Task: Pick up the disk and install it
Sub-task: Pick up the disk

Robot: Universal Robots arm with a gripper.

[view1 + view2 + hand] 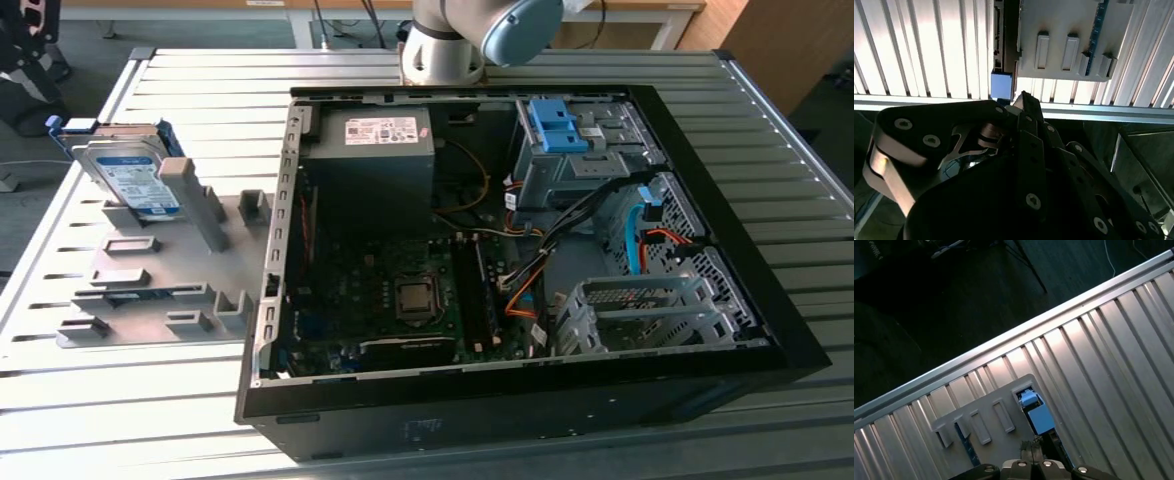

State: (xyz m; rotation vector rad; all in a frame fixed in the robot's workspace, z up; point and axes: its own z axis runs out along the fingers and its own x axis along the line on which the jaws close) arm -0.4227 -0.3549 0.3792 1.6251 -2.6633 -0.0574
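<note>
One disk (134, 180) stood on edge in the rack (160, 270) at the table's (120, 410) far corner, on the exterior view's left. Gripper (1024, 100) hung near its blue end, with the disk's long axis running straight ahead. Jaws were shut on nothing.

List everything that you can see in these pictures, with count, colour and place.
disk: one, silver in a blue caddy, standing in the holder.
holder: one, grey, on the table at the exterior view's left.
computer case: one, black, open, mid-table.
power supply: one, grey, inside the case.
blue bracket: one, atop the drive bay.
table: one, silver, slatted.
arm: one, grey and blue, beyond the case.
gripper: one, black, near the disk's caddy.
</note>
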